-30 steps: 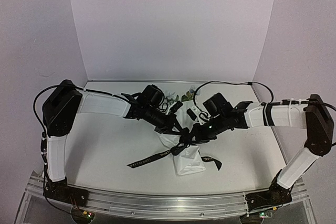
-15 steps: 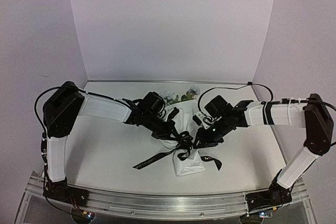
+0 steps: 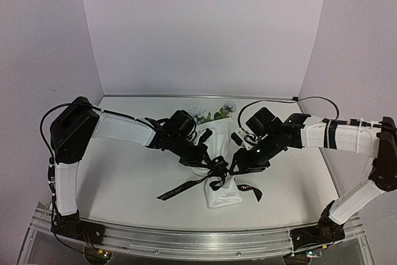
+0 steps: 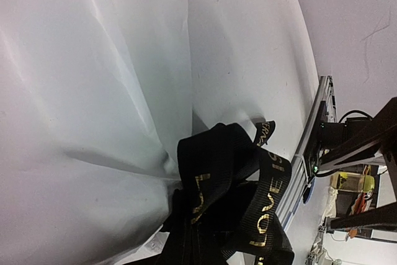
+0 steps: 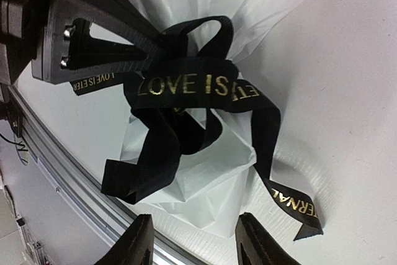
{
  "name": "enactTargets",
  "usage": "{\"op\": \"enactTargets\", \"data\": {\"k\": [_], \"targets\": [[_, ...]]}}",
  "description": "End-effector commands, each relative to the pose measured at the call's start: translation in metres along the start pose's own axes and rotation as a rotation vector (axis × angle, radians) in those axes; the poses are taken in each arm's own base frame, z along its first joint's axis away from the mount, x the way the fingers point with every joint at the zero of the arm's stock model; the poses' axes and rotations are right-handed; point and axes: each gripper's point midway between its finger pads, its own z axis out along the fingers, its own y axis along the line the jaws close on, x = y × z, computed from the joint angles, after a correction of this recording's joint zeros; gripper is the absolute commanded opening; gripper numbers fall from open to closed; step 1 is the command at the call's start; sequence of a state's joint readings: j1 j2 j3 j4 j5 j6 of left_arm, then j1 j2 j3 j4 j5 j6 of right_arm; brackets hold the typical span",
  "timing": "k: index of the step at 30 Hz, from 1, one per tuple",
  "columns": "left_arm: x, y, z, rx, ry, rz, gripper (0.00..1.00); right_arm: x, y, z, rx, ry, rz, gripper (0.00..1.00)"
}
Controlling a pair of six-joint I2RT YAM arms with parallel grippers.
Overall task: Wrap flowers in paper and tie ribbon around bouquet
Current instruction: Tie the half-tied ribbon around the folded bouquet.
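Moved: right gripper (image 5: 195, 240) has let go of the ribbon (image 5: 186, 85) and drawn back; its fingers stand apart, holding nothing.
Left gripper (image 5: 142, 54): clamped on the ribbon at the bouquet (image 3: 222, 195) waist.
Hidden: its fingers barely show in their own wrist view; blooms (image 3: 214, 115) partly covered, small.
Surface: white table (image 3: 124, 166), bouquet lying mid-table.
Room: pale lilac walls (image 3: 198, 29).
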State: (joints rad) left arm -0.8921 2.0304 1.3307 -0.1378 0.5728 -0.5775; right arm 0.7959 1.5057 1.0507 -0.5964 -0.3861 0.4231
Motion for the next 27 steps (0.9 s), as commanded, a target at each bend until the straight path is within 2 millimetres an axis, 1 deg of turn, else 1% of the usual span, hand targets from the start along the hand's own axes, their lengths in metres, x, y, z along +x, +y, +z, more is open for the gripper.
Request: {"op": "enactTargets", "data": {"k": [1,6,10,13,18,22,27], "targets": [[-0.006,-0.019,-0.014,0.030,-0.025,0.038,0.00,-0.007,0.023,0.008,-0.043,0.023,-0.028,0.49],[-0.005,-0.018,-0.013,0.028,-0.017,0.045,0.00,-0.011,0.034,0.021,-0.071,0.035,-0.016,0.53],[-0.004,-0.018,-0.013,0.031,-0.015,0.047,0.00,-0.010,0.041,0.025,-0.081,0.050,-0.018,0.54],[-0.005,-0.019,-0.014,0.029,-0.017,0.052,0.00,-0.006,0.043,0.029,-0.086,0.071,-0.015,0.53],[-0.001,-0.018,-0.014,0.033,-0.012,0.052,0.00,0.004,0.040,0.027,-0.089,0.082,-0.021,0.52],[0.003,-0.017,-0.013,0.038,-0.001,0.054,0.00,0.008,0.047,0.024,-0.129,0.104,-0.042,0.52],[0.010,-0.014,-0.011,0.038,0.012,0.057,0.00,0.010,0.053,0.025,-0.160,0.142,-0.047,0.48]]}}
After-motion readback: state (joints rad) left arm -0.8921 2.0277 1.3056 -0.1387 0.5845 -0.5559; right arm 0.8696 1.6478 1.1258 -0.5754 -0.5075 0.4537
